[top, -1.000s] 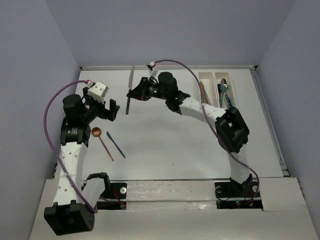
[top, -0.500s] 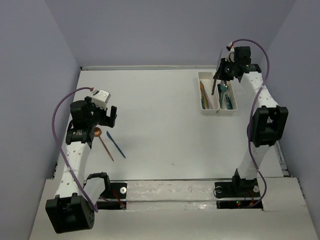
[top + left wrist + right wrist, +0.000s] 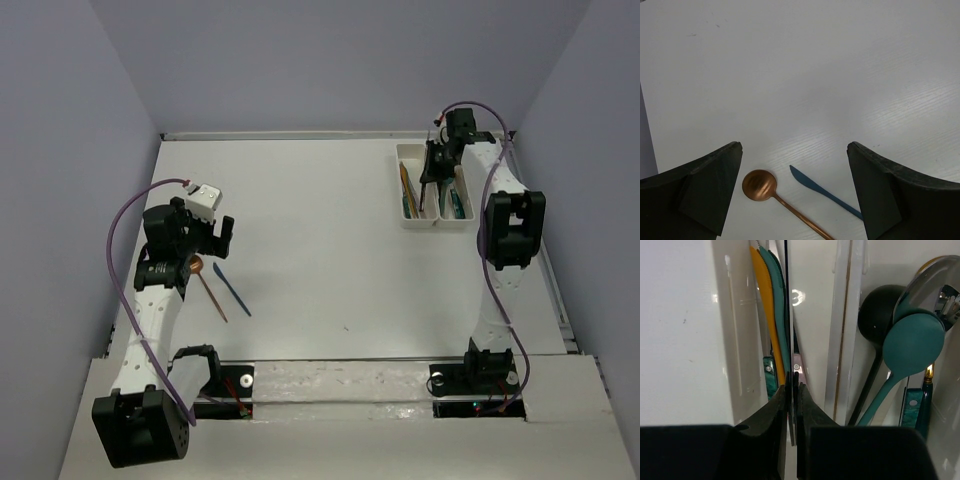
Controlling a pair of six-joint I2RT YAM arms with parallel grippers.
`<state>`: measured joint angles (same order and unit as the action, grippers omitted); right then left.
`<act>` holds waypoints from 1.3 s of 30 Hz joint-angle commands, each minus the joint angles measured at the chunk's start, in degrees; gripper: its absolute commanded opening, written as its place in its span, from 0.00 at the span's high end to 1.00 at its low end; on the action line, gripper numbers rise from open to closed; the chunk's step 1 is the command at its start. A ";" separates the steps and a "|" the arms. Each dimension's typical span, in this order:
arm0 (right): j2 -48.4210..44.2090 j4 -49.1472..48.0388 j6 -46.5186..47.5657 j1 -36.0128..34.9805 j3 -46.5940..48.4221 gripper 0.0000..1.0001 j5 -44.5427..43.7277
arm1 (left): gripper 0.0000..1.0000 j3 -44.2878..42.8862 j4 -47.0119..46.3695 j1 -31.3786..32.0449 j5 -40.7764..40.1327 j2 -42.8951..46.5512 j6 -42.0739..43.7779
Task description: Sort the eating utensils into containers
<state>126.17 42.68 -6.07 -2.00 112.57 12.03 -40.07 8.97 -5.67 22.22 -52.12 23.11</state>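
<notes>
Right gripper (image 3: 792,390): fingers clamped on a thin dark knife (image 3: 787,315), seen edge-on, at the far right of the table. The blade points into the left compartment of the twin white plastic trays (image 3: 455,226), just beside the teal knife (image 3: 780,315) and orange knife (image 3: 766,305) lying there. Can't tell if the tip touches the tray floor.

The right compartment holds a black spoon (image 3: 877,315), a teal plastic spoon (image 3: 912,342) and a silver-bowled spoon (image 3: 935,277), bowls overlapping.

Left gripper (image 3: 795,150): fingers wide apart, holding nothing, hovering over the white table (image 3: 805,65) on the left side. Below it are a copper metal spoon (image 3: 759,185) and a slim blue knife (image 3: 825,192), lying loose on the table just beside each other, not touching. Both sit near the left arm, well apart from the trays.
</notes>
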 commanded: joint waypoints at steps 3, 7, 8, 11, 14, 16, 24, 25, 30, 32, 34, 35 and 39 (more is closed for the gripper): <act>1.10 0.04 -1.84 -2.30 1.77 0.86 -4.11 | 0.01 0.17 -1.85 0.22 0.11 0.53 1.05; 0.22 0.04 -2.54 -2.83 -0.16 0.65 -6.76 | 0.01 0.96 -1.77 0.22 -1.55 0.35 2.02; -0.74 0.04 -2.63 -2.83 -0.42 0.63 -7.02 | 0.01 1.14 -1.85 0.22 -2.17 -0.08 2.11; -2.76 0.13 -2.64 -3.36 -1.82 0.57 -10.17 | 0.01 1.05 -2.12 0.22 -5.85 -2.36 1.76; -6.71 0.30 -2.90 -5.55 -3.32 0.55 -17.38 | 0.01 1.05 -2.55 0.14 -10.15 -4.57 1.41; -10.58 0.30 -4.30 -7.65 -5.52 0.55 -21.60 | 0.01 1.14 -2.64 0.14 -12.36 -6.15 2.28; -27.63 -6.28 -7.29 -23.91 -19.03 0.53 -30.94 | 0.21 4.91 1.13 0.05 -23.62 -9.67 8.43; -28.95 -7.25 -7.90 -25.32 -19.06 0.53 -30.93 | 0.21 5.18 2.35 0.05 -23.45 -9.67 8.87; -34.67 -12.35 -13.00 -32.71 -28.80 0.53 -32.95 | 0.15 6.15 10.43 0.05 -22.48 -10.72 10.64; -35.11 -13.84 -14.67 -35.08 -32.39 0.52 -33.74 | 0.08 6.15 12.72 0.05 -20.04 -10.64 11.16; -35.11 -14.81 -15.64 -35.79 -34.52 0.52 -33.65 | 0.07 6.41 12.91 0.05 -19.58 -10.72 11.25; -34.94 -15.77 -16.08 -35.79 -36.35 0.52 -32.96 | 0.06 6.41 13.17 0.05 -18.80 -11.59 11.25; -34.15 -16.48 -16.26 -35.79 -39.09 0.52 -32.60 | 0.06 7.38 13.09 0.05 -18.43 -14.32 11.16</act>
<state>91.83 30.50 -20.18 -37.54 75.20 -18.92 -34.20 19.66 -5.69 2.79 -64.29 33.08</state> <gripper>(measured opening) 0.478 0.939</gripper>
